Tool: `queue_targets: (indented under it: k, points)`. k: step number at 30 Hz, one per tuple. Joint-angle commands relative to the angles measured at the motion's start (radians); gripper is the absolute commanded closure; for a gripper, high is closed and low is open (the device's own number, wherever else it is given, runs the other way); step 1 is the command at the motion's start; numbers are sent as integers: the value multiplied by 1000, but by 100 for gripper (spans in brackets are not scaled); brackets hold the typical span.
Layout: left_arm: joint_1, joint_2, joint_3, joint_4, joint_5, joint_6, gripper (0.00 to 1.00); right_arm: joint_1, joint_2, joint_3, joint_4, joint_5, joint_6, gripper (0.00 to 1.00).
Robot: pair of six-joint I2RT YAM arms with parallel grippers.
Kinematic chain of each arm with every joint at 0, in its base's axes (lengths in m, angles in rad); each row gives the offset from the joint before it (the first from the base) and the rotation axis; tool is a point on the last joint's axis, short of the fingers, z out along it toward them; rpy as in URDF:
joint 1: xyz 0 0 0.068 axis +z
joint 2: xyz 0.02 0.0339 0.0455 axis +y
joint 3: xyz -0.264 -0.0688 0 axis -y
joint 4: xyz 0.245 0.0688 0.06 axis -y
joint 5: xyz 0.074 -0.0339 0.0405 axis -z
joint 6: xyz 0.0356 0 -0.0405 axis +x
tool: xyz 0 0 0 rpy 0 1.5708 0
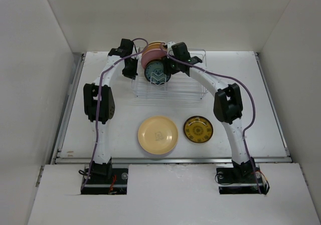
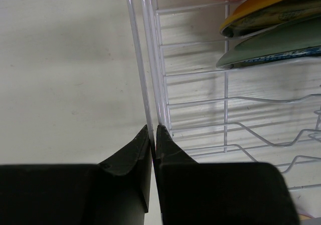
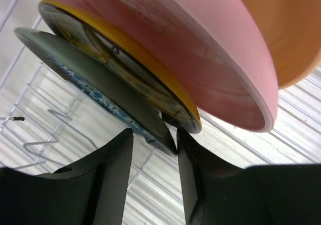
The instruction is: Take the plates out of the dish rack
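Shows the dish rack (image 1: 196, 91) at the table's (image 1: 261, 109) far middle, with pink plate (image 3: 200, 49), orange plate (image 3: 291, 29), yellow-rimmed plate (image 3: 150, 82) and teal plate (image 3: 100, 84) upright inside. Leaves cream plate (image 1: 158, 134) and yellow-brown plate (image 1: 197, 129) flat in front. Pinches the rack's side wire in the left gripper (image 2: 153, 135). Straddles the teal plate's right edge with the right gripper (image 3: 154, 132), fingers apart, the yellow-rimmed plate crowding just behind.

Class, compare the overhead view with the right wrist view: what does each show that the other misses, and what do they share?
Only the overhead view shows the cream plate and the dark yellow-brown plate lying flat on the table in front of the rack. Only the right wrist view shows the right claw open, its fingers either side of the teal plate's edge, with a yellow-rimmed plate directly behind it. Both show the pink plate and orange plate standing in the rack.
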Motion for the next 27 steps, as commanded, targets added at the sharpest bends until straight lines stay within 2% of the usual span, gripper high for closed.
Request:
queue_targets:
  k: [1, 4, 7, 8, 11, 16, 21, 27]
  points:
    - [3, 51, -12, -149, -2, 55, 100, 10, 46, 62, 50, -31, 8, 55]
    - [3, 51, -12, -149, -2, 55, 100, 10, 46, 62, 50, -40, 8, 59]
    - [3, 51, -12, -149, -2, 55, 100, 10, 46, 39, 99, -40, 8, 70]
    - [3, 51, -12, -149, -2, 55, 100, 10, 46, 26, 110, -40, 8, 82]
    - [3, 61, -12, -149, -2, 55, 100, 10, 64, 35, 110, -29, 8, 99]
    - [3, 61, -12, -158, 20, 36, 100, 10, 11, 4, 108, -9, -1, 100]
    - [3, 61, -2, -167, 57, 2, 100, 10, -112, -47, 129, 15, -19, 100]
    - [3, 61, -2, -167, 66, -9, 100, 29, -248, -152, 165, 113, -62, 100]
